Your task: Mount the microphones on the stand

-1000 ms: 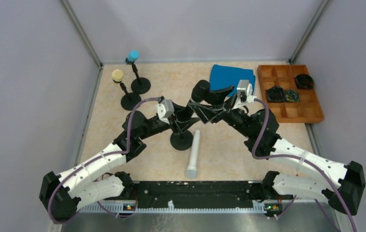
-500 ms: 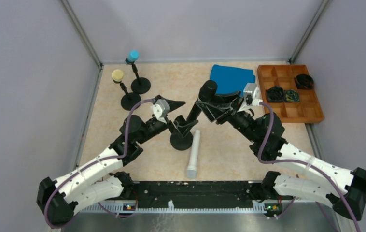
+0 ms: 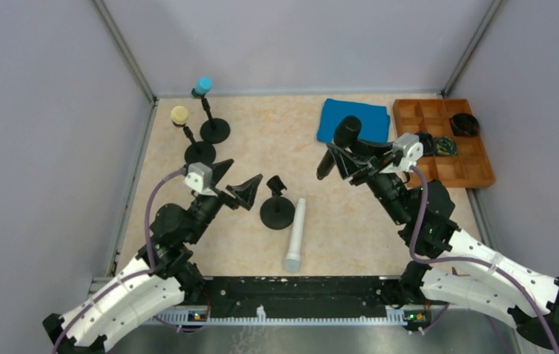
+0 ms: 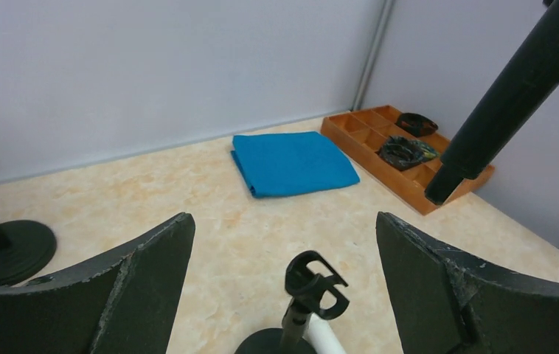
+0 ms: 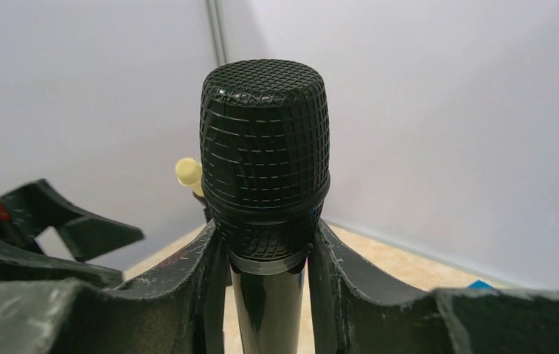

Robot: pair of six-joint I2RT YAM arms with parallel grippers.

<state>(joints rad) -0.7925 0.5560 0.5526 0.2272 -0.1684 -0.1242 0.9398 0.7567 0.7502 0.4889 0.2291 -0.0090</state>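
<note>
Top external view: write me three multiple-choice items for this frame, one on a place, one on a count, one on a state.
1. The white microphone is: A upright in a stand; B flat on the table beside the empty stand; C held in the air.
2. Microphones clipped into stands: A two; B three; C none.
3. The left tool is: A shut on a microphone; B shut on nothing; C open and empty.
Answers:
1 B, it lies lengthwise by that stand's round base.
2 A, only the light blue microphone and the cream microphone top stands; the black microphone is in the right tool.
3 C, its jaws stand wide apart with nothing between them.
</note>
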